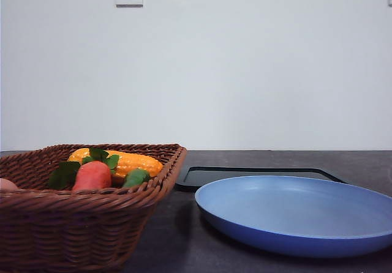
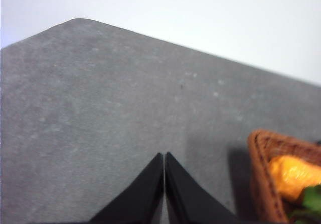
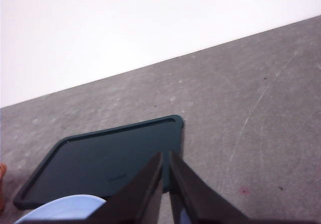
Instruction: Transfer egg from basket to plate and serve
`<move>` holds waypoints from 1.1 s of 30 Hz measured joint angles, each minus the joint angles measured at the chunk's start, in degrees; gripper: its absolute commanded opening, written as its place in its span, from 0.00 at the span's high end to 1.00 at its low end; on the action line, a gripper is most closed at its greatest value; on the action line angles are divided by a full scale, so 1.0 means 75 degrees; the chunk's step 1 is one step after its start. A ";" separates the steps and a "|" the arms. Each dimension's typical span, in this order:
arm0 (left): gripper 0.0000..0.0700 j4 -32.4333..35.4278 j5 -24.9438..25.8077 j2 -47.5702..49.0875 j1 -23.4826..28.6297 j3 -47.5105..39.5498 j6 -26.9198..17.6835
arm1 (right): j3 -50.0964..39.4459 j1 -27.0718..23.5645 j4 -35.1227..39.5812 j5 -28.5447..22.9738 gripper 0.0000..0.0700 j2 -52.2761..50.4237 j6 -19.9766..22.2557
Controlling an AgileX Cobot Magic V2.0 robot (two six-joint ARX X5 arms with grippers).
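**Egg tucked at the basket's edge, both grippers closed and away from it**

Nearest the front camera, we see the basket point(image 1: 79, 224) filling the lower left of the frame, with the plate point(image 1: 294, 218) at lower right, just beside it but apart. Behind the plate lies the black tray point(image 1: 202, 176), partly hidden by the plate's rim.

Inside the basket sit a corn cob point(image 1: 131, 161), a red-orange carrot-like toy point(image 1: 92, 175) with green leaves, and a small green piece point(image 1: 136, 177). We take the pale pink curve at the far left edge of the frame, just above the basket rim, to be the egg point(image 1: 5, 184); only a sliver shows, so we cannot be sure.

In the left wrist view, the left gripper point(image 2: 164, 156) has its fingers pressed together over bare table, the basket corner at lower right. In the right wrist view, the right gripper point(image 3: 165, 156) is nearly closed above the tray.

We judge the risks thus: closed fingers must part before any descent, or they will knock the egg. The neighbouring toys crowd it, so a wrong grab is likely. A smooth shell may slip, and the flared rim could catch a finger.
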State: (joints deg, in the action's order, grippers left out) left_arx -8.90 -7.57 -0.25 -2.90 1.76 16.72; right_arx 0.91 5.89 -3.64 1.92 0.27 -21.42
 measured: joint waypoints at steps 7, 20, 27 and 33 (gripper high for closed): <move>1.00 -0.0726 0.0012 -0.0074 0.0000 0.0264 0.0447 | 0.0290 0.0003 -0.0679 0.0144 1.00 0.0006 -0.0389; 1.00 -0.1591 0.1731 -0.2399 -0.0003 0.2655 0.0672 | 0.2352 0.0000 -0.2217 0.0293 1.00 0.1497 -0.0439; 1.00 -0.2108 0.2931 -0.4210 -0.0003 0.3907 0.0476 | 0.3134 0.0000 -0.2381 0.1329 1.00 0.2825 -0.0325; 1.00 -0.2684 0.4807 -0.5597 -0.0075 0.4511 0.0115 | 0.3616 -0.0002 -0.3152 0.2372 1.00 0.4130 -0.0071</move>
State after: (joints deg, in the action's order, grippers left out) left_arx -29.04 28.48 -42.23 -3.46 35.59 17.58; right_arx 28.02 5.87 -27.28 19.71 31.24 -21.95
